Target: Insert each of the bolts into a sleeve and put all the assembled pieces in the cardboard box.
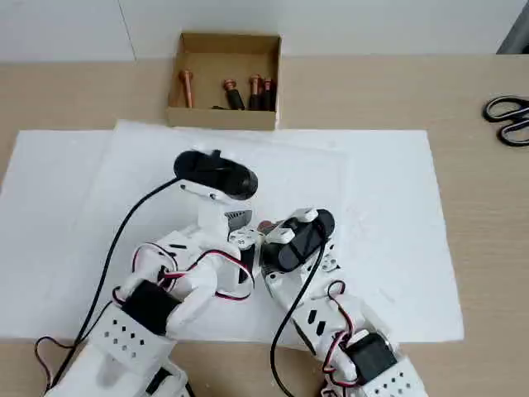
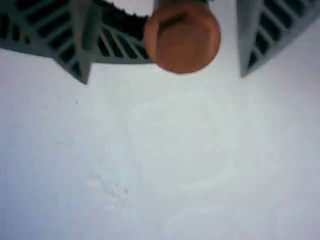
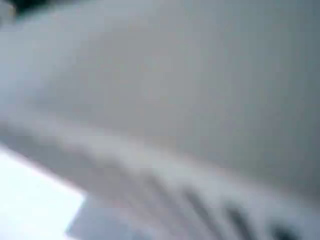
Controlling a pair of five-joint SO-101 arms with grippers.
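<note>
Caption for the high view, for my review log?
Two arms converge on a copper bolt over the white sheet, while several bolts lie in the cardboard box behind them.

Both arms are white printed plastic, blocky links joined by black servo housings. One arm (image 1: 194, 285) carries a rounded black camera pod (image 1: 216, 174) that trails a thick black cable (image 1: 113, 256). The other arm (image 1: 331, 318) bears a similar pod (image 1: 297, 240) with its own black lead (image 1: 274, 356). Thin red, white and black wires (image 1: 219, 269) loop loosely at the joints. The white base plates (image 1: 124, 335) show rows of small round holes. The left fingers (image 2: 75, 45) are grey, with dark, triangular, ribbed cut-outs along them.
</note>
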